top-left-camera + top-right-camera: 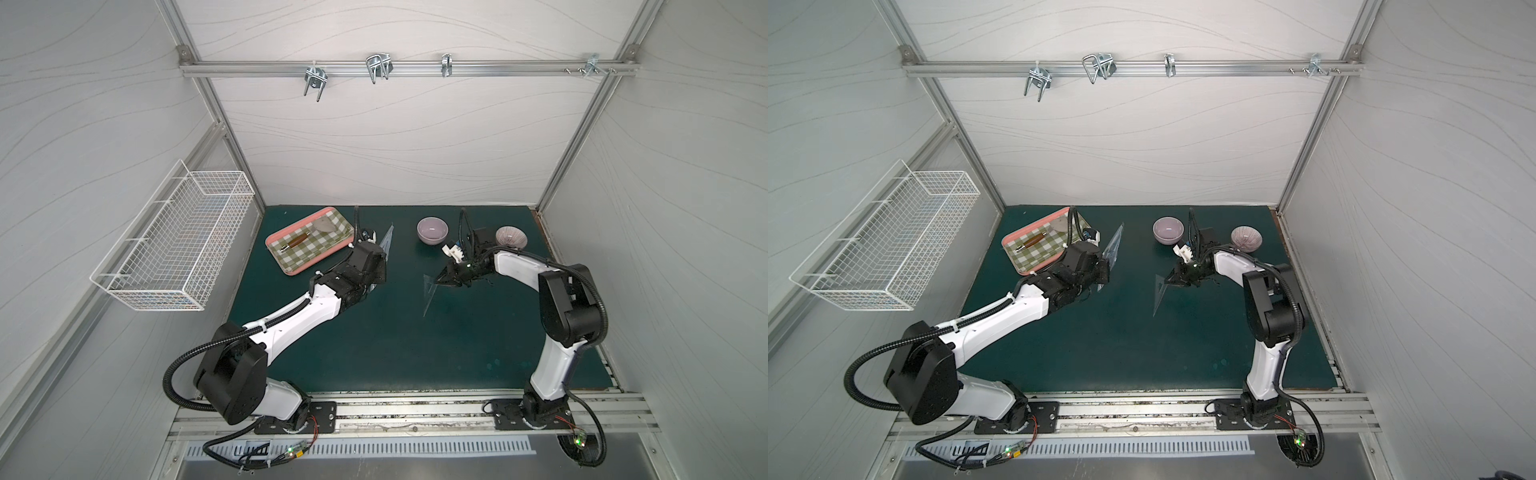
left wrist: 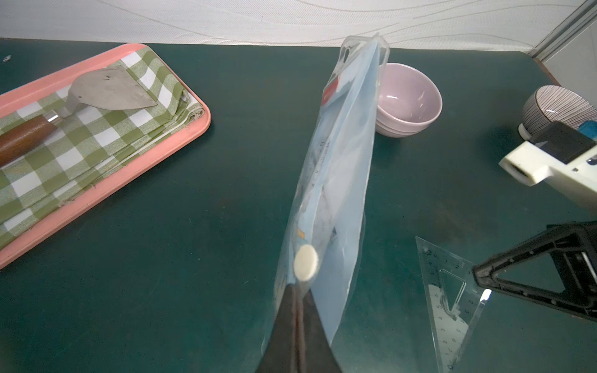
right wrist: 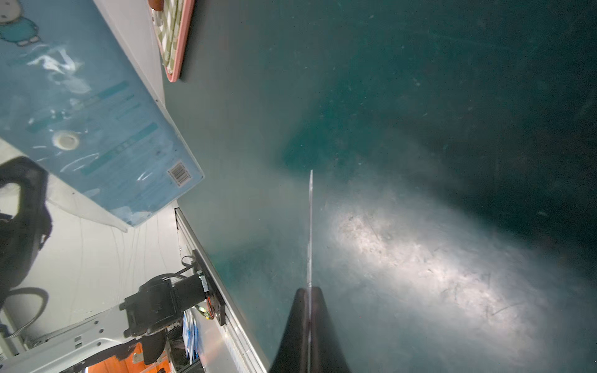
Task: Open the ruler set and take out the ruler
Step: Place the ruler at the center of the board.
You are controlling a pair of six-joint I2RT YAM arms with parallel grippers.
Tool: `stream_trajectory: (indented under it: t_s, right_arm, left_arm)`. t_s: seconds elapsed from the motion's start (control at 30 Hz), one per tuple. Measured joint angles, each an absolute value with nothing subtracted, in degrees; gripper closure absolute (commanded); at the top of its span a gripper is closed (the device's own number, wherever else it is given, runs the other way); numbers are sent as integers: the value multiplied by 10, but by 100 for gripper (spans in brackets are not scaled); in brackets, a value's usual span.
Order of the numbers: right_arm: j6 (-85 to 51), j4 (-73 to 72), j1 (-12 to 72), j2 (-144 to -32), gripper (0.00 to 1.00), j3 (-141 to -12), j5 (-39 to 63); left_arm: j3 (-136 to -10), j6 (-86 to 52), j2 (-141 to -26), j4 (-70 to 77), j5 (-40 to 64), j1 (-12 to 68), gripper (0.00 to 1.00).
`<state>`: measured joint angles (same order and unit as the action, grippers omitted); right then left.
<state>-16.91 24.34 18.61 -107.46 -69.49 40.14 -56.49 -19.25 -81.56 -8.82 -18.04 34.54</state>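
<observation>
- While its jaws are pressed together, the left gripper (image 2: 298, 292) pinches one end of the ruler set (image 2: 339, 181). It holds the light-blue package up off the green mat (image 2: 193, 258), with the hang tab at the far end.
- A white round dot (image 2: 305, 261) sits on the sleeve just beyond the fingertips. A red patch shows near the tab, its wording unreadable.
- From the right wrist, the ruler set (image 3: 97, 122) shows a barcode (image 3: 178, 174), teal print too small to read, and a cartoon figure at one corner.
- The right gripper (image 3: 309, 289) is clamped on a clear set square (image 3: 310, 226), seen edge-on there. From the left wrist, the set square (image 2: 452, 310) has a scale that reads 10 at one corner, with smaller numerals along the edges.
- In a top view, the ruler set (image 1: 386, 245) hangs between the pink-rimmed tray (image 1: 269, 243) and the lilac bowl (image 1: 432, 230), apart from the set square.
- On the tray lie a green checked cloth (image 2: 80, 145) and a wooden-handled spatula (image 2: 109, 90). A striped bowl (image 2: 546, 106) stands beyond the right gripper.
</observation>
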Motion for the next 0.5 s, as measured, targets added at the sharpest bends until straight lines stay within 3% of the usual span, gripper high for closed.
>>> stream_trajectory:
  t_s: [0.27, 0.5]
  right_arm:
    - [-165, 243, 186, -1098, 94, -695, 369]
    - [-160, 243, 186, -1105, 84, -695, 347]
  left_arm:
    - [-564, -192, -816, -88, -180, 345, 100]
    - [-562, -192, -816, -88, -180, 345, 100]
